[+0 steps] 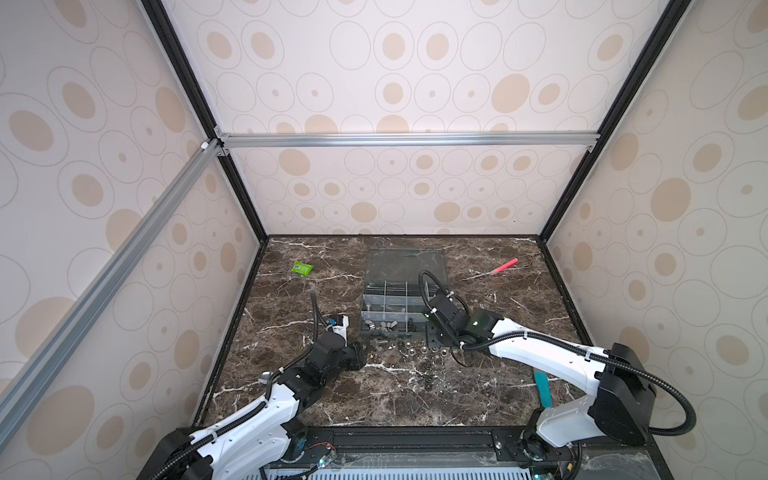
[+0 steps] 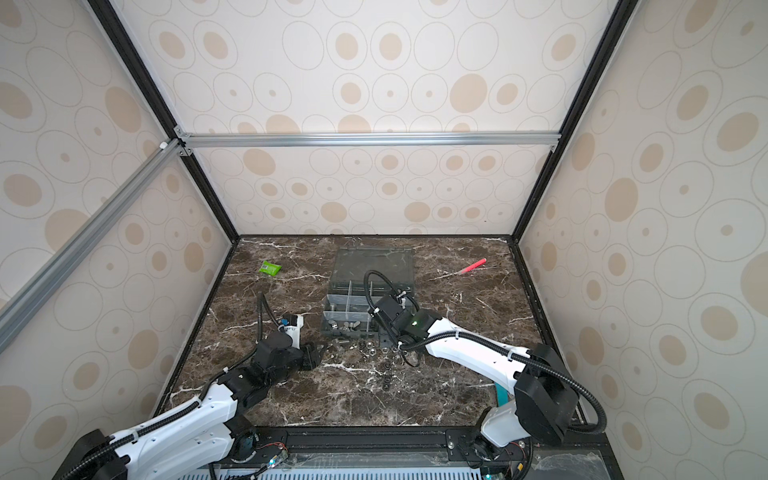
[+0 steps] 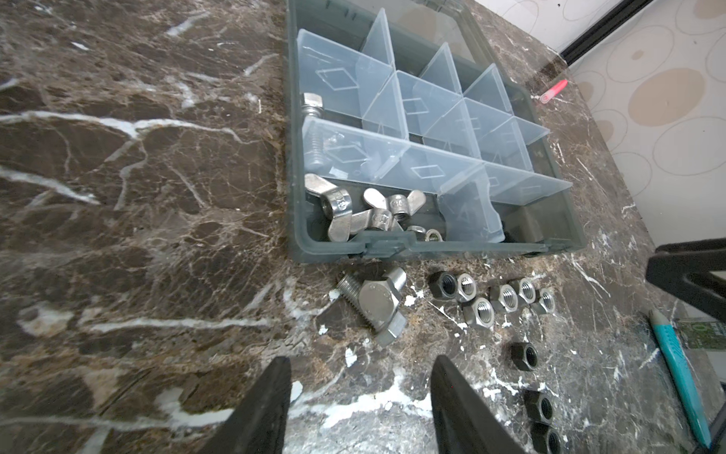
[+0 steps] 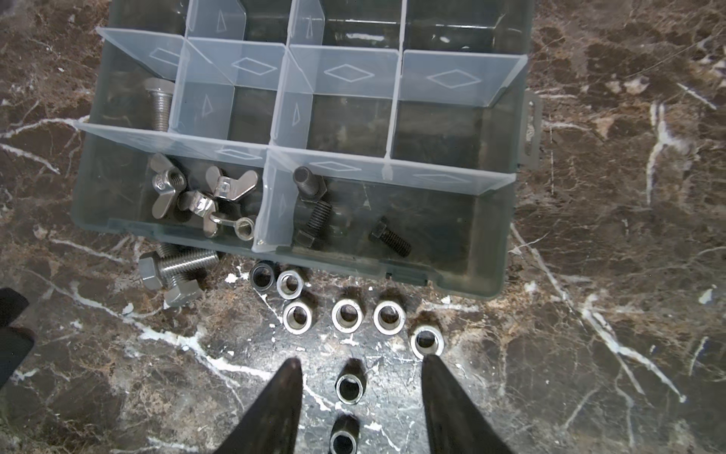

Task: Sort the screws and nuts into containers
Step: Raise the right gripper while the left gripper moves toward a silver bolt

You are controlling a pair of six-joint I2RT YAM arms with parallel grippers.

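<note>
With jaws apart and empty, I have my left gripper (image 3: pixel 359 393) aimed at the loose silver hex-head steel bolts (image 3: pixel 379 298) and my right gripper (image 4: pixel 361 377) poised high above the small metal hex nuts (image 4: pixel 351 387), both lying just at 6 o'clock of the grey partitioned plastic organizer box (image 4: pixel 451 236), ready to pinch.

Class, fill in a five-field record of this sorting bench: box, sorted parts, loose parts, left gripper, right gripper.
Box: grey organizer, lid open
Sorted: wing nuts in one cell, black screws in the next, one silver screw in a third
Loose: silver screws, silver nuts, black nuts on the table
Left gripper: open, empty
Right gripper: open, hovering high above the nuts
</note>
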